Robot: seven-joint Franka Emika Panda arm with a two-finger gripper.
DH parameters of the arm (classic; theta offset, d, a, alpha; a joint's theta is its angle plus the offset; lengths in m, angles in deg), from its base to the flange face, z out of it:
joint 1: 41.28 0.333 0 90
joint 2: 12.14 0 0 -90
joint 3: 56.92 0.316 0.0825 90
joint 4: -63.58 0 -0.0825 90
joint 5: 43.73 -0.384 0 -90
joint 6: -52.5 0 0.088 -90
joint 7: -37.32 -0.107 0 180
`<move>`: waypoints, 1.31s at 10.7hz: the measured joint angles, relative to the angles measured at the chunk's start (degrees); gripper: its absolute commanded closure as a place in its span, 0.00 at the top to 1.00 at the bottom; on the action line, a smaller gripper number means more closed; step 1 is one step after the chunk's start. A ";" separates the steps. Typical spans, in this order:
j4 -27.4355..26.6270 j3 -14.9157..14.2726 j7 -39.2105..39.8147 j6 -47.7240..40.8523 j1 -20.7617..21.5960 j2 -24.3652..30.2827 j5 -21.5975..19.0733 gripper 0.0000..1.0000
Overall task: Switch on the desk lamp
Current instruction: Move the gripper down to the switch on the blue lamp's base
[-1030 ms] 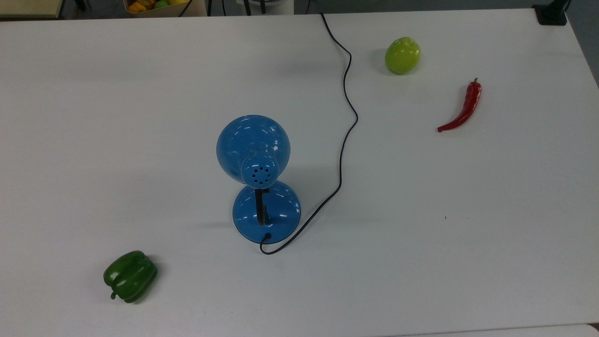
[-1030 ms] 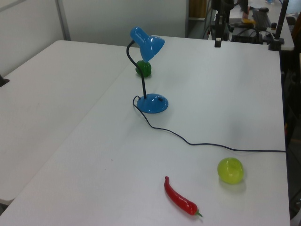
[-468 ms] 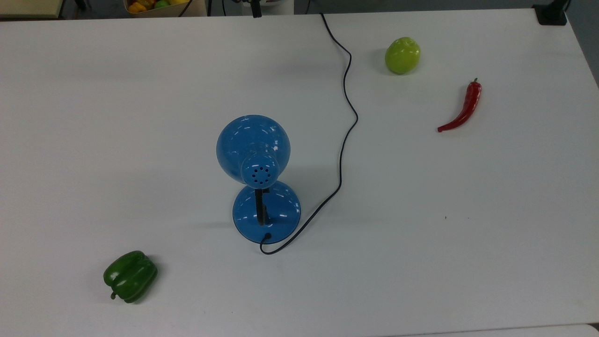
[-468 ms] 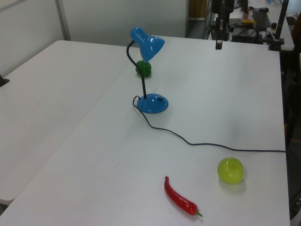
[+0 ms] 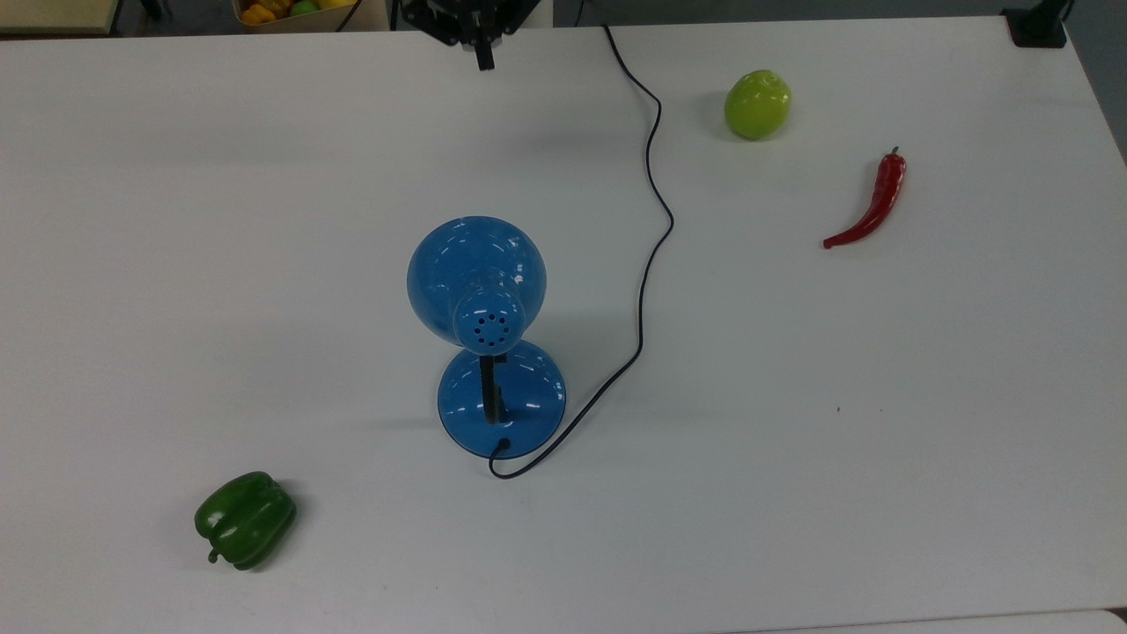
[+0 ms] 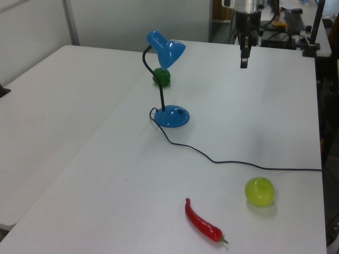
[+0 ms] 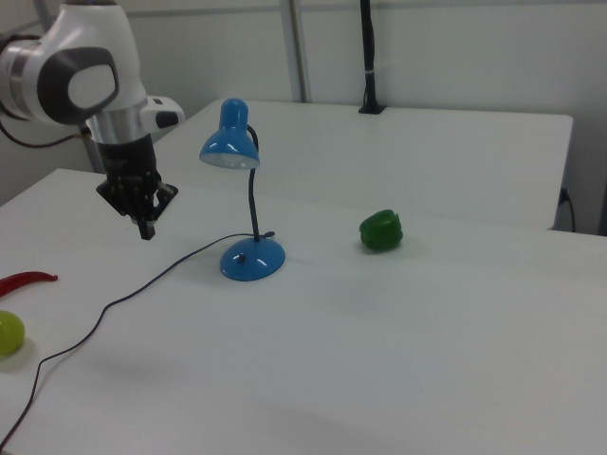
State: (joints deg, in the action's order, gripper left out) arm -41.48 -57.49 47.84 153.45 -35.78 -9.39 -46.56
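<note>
Now the claw (image 6: 243,64) has come lower over the table (image 5: 880,440), fingers together, holding nothing. Its top is cut off. Far from it stands the desk lamp (image 5: 480,304), mid-table.

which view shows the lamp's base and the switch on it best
The right view: the desk lamp stands side-on, its round base unblocked with a small dark nub on top, possibly the switch. In the top view the shade overlaps the base. The left view shows the base smaller, farther off.
</note>
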 measured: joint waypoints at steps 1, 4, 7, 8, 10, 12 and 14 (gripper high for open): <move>-1.84 0.00 0.00 2.65 0.00 -0.11 0.00 0.00; -5.44 0.00 0.00 11.22 0.00 -1.34 0.01 0.00; -6.48 0.00 -0.56 19.34 -0.01 -5.27 0.01 0.00; -6.51 0.00 -0.83 23.00 -0.01 -6.82 0.01 0.00; -6.56 0.00 -0.91 28.77 -0.01 -9.71 0.01 0.00; -6.59 0.00 -0.93 34.99 -0.01 -12.58 0.01 0.00; -6.60 0.00 -0.95 40.73 -0.02 -15.26 0.00 0.00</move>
State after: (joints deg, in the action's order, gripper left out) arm -48.09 -57.49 46.90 194.17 -35.79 -24.64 -46.56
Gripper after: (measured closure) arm 0.991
